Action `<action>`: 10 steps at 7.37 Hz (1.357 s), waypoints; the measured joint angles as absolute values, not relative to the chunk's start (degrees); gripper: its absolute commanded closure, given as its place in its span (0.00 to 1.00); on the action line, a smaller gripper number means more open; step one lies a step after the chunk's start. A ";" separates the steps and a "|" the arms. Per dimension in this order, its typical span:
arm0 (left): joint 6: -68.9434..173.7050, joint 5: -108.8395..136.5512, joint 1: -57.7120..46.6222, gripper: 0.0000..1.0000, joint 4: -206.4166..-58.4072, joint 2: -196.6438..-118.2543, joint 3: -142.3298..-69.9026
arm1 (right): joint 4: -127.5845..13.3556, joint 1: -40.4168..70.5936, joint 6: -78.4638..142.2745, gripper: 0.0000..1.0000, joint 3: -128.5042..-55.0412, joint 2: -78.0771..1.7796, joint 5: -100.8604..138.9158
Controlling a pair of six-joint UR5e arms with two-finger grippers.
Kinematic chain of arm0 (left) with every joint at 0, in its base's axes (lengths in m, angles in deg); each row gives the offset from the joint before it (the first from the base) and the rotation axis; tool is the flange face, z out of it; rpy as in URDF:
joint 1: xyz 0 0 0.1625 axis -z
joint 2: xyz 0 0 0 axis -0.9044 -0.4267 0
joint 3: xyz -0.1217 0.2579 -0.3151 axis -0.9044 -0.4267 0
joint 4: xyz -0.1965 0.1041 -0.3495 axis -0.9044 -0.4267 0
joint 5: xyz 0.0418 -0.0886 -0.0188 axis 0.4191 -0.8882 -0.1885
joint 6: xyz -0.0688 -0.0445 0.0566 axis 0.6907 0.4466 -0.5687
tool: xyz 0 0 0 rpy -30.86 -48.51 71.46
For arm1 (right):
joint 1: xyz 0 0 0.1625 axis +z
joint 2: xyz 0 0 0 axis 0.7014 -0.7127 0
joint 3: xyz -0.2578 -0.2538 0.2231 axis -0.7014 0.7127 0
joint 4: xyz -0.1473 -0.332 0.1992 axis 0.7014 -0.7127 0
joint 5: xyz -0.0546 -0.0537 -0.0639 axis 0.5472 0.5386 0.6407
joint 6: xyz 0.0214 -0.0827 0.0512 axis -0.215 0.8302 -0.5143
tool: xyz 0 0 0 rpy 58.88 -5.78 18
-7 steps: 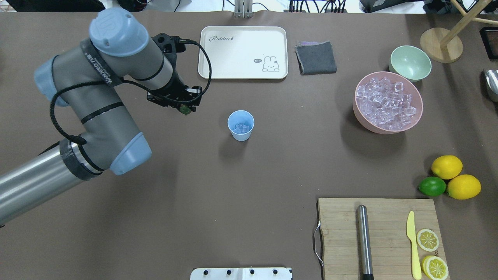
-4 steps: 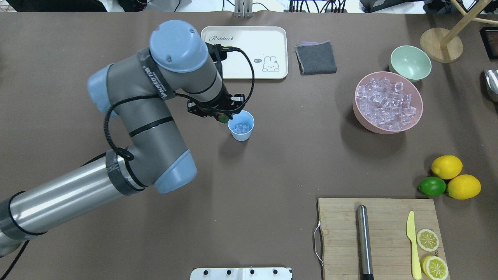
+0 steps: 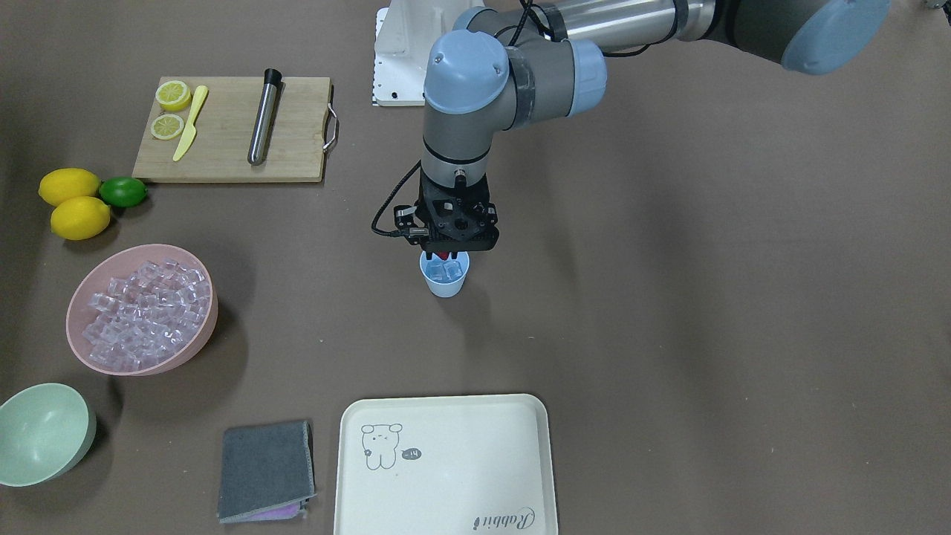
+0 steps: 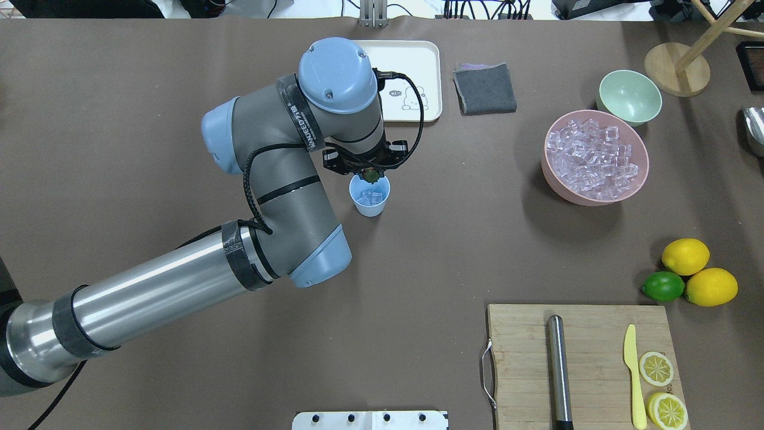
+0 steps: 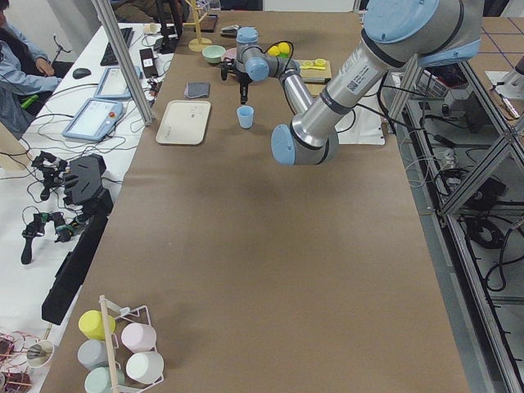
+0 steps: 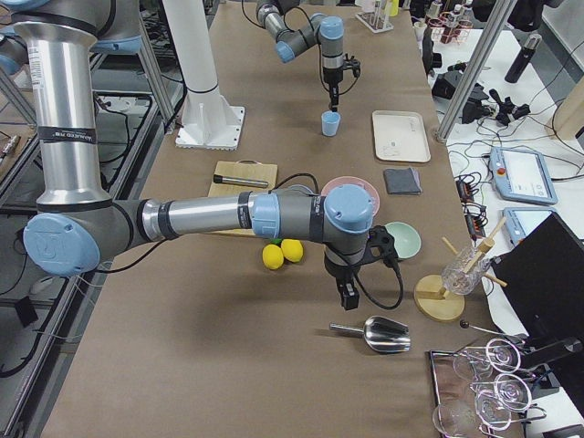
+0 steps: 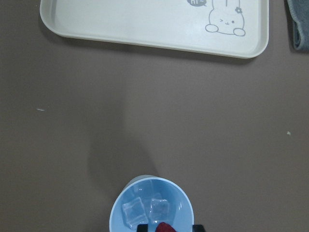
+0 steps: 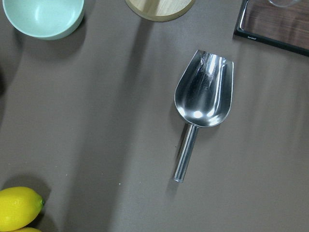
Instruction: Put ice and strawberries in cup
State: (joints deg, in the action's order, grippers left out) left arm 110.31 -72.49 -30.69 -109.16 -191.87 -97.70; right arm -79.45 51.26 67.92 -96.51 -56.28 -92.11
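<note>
Brown table (image 4: 119, 119), clock directions read from the cup in the overhead view. Left arm (image 4: 292, 203) comes in from 8 o'clock and bends over the cup. Wooden cutting board (image 4: 597, 358) at 4 o'clock, well apart. Cream rabbit tray (image 4: 427, 60) at 12 o'clock, partly hidden by the arm. Pink bowl (image 4: 555, 179) at 3 o'clock, heaped with clear ice cubes (image 4: 594, 158). Pale green bowl (image 4: 630, 95) just beside it at 2 o'clock. Grey folded cloth (image 4: 484, 89) at 1 o'clock, beside the tray. Metal scoop (image 8: 203, 94) lies flat on the table under the right wrist camera. Right gripper (image 6: 349, 294) hangs near that scoop; fingers apart or together, cannot tell. Light blue cup (image 4: 370, 209) stands upright mid-table. Left gripper (image 4: 371, 174) sits right over the cup's 12 o'clock rim, fingers clamped on the strawberry (image 7: 164, 227). The strawberry is above the cup mouth. Two ice cubes (image 7: 133, 212) lie in the cup bottom.
</note>
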 measured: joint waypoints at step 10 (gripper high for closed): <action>110.50 -70.73 -32.74 0.03 -110.63 -190.06 -98.21 | -79.51 51.26 67.90 0.01 -95.86 -56.37 -92.31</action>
State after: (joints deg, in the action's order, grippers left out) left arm 110.50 -70.73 -32.74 -110.63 -190.06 -98.21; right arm -79.51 51.26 67.90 -95.86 -56.37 -92.31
